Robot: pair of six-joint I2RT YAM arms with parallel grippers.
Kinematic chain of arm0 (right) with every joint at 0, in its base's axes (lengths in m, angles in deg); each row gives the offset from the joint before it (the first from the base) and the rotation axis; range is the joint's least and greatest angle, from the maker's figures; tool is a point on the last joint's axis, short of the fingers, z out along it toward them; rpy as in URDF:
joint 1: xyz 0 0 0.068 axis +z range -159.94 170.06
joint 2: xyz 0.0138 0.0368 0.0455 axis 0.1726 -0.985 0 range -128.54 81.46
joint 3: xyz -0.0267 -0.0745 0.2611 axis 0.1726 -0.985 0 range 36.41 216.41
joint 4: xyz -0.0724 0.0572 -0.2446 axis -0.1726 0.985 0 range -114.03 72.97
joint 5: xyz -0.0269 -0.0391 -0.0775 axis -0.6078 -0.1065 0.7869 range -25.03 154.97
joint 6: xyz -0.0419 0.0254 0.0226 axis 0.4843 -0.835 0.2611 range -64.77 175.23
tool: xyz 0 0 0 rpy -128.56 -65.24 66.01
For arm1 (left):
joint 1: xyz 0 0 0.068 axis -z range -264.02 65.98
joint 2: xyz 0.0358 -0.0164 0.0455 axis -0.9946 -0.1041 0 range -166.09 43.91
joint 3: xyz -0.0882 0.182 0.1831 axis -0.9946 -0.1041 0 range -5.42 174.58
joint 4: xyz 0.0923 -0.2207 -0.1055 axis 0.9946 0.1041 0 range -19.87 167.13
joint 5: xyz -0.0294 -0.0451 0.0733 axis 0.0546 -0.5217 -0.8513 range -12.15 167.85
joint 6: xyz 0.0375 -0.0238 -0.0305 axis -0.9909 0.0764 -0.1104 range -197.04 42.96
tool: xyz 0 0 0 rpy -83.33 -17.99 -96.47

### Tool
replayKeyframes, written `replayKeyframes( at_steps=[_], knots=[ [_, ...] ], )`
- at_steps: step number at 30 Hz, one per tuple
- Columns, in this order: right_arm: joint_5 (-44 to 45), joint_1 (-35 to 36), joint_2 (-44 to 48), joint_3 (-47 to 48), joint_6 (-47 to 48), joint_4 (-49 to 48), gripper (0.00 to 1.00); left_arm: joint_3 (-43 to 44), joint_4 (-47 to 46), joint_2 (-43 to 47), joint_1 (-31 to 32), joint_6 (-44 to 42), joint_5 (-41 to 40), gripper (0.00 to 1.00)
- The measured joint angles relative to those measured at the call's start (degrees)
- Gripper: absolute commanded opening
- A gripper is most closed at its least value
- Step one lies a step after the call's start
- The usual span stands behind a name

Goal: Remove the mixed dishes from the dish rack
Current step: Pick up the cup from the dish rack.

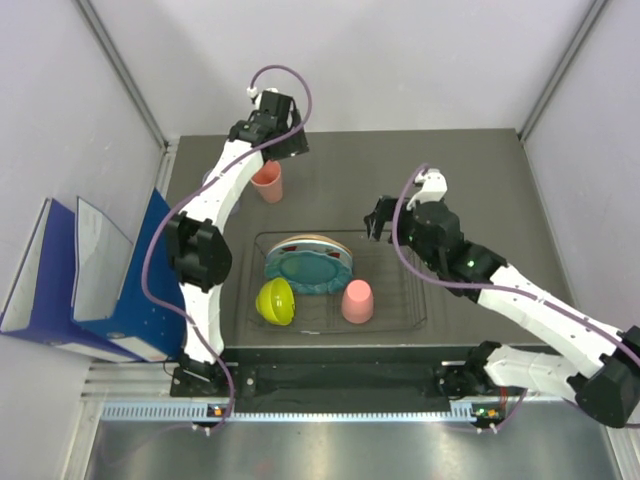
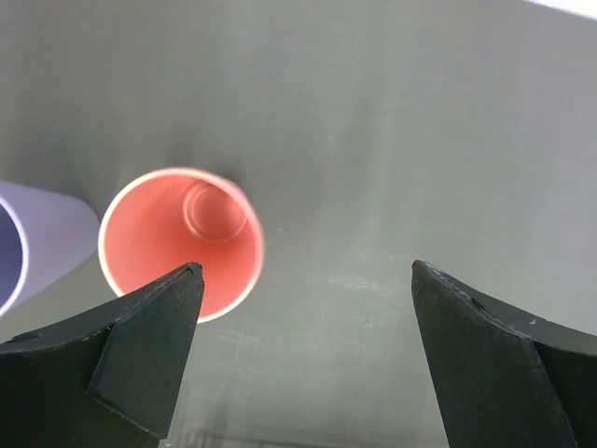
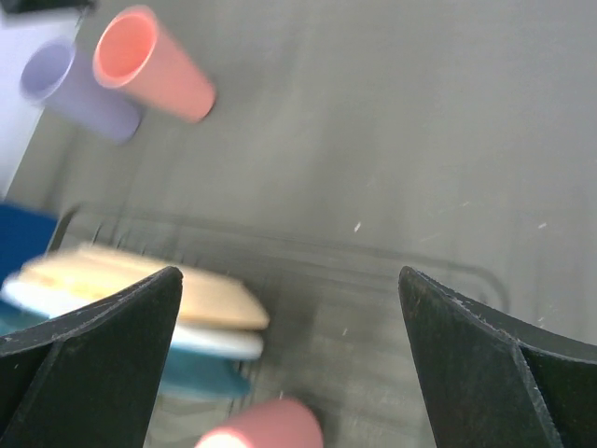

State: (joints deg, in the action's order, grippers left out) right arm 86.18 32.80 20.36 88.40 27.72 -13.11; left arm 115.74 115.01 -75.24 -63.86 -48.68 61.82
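The dish rack (image 1: 402, 292) sits mid-table and holds upright plates: a peach plate (image 3: 159, 285), a white plate (image 3: 213, 342) and a teal scalloped plate (image 1: 305, 270). A yellow-green bowl (image 1: 276, 301) leans at its front left, and a pink cup (image 1: 357, 301) stands upside down beside it. At the back left, a salmon cup (image 1: 267, 183) stands upright on the table next to a lavender cup (image 2: 42, 238). My left gripper (image 2: 306, 271) hangs open above the table just right of the salmon cup, holding nothing. My right gripper (image 3: 287, 280) is open and empty over the rack's back right.
Blue binders (image 1: 90, 290) lie off the table's left edge. White walls close in the back and both sides. The rack's thin wire rim (image 3: 373, 264) runs under my right gripper.
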Motion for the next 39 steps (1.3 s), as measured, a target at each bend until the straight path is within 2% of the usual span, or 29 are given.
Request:
replayKeyframes(
  at_steps=[4, 11, 18, 21, 24, 25, 27, 30, 31, 33, 34, 35, 37, 38, 39],
  knots=[
    [1.70, 6.29, 2.58, -2.95, 0.46, 1.14, 0.99, -3.67, -3.58, 4.37, 2.27, -0.31, -0.94, 0.98],
    [6.12, 20.65, 3.82, -9.68, -2.93, 5.16, 1.00, -9.35, -10.71, 16.22, 10.16, -1.77, -3.48, 0.99],
    [8.87, 25.14, -6.08, -9.46, -5.11, 5.27, 1.00, -10.49, -14.01, 23.26, 16.33, -3.13, -5.55, 0.99],
    [8.92, 25.83, -9.14, -9.46, -5.79, 5.42, 0.96, -12.59, -14.36, 26.03, 17.29, -3.45, -6.10, 0.99],
    [8.94, 26.88, -10.29, -9.46, -6.84, 5.44, 0.82, -15.13, -14.71, 28.46, 17.35, -3.85, -6.86, 0.99],
    [8.98, 27.30, -10.34, -9.46, -7.28, 5.46, 0.74, -15.87, -14.69, 29.14, 17.35, -3.98, -7.21, 0.99],
    [9.73, 28.33, -10.34, -9.46, -8.07, 5.53, 0.67, -16.87, -14.82, 29.90, 17.29, -4.24, -7.67, 0.99],
    [11.43, 30.12, -10.05, -9.44, -9.18, 6.49, 0.51, -17.75, -14.93, 30.21, 17.29, -4.37, -7.89, 0.98],
    [11.89, 30.53, -9.84, -9.42, -9.38, 6.84, 0.42, -18.05, -14.93, 30.21, 17.29, -4.39, -7.89, 0.99],
    [12.98, 31.39, -9.16, -8.85, -10.10, 8.98, 0.34, -18.69, -14.91, 30.21, 17.29, -4.46, -7.89, 0.99],
    [13.51, 31.63, -8.76, -8.46, -10.23, 9.79, 0.27, -18.93, -14.91, 30.21, 17.29, -4.46, -7.87, 0.99],
    [14.16, 31.93, -8.22, -7.80, -10.38, 11.02, 0.26, -19.10, -14.91, 30.21, 17.29, -4.48, -7.89, 0.99],
    [16.55, 33.07, -6.49, -5.27, -10.69, 14.62, 0.12, -19.30, -14.95, 30.21, 17.29, -4.50, -7.89, 0.98],
    [17.44, 33.66, -5.49, -4.09, -10.69, 16.04, 0.09, -19.32, -14.95, 30.21, 17.29, -4.55, -7.89, 0.98],
    [19.82, 34.82, -4.04, -2.10, -10.45, 18.14, 0.00, -19.34, -14.97, 30.21, 17.29, -4.55, -7.89, 0.98]
  ],
)
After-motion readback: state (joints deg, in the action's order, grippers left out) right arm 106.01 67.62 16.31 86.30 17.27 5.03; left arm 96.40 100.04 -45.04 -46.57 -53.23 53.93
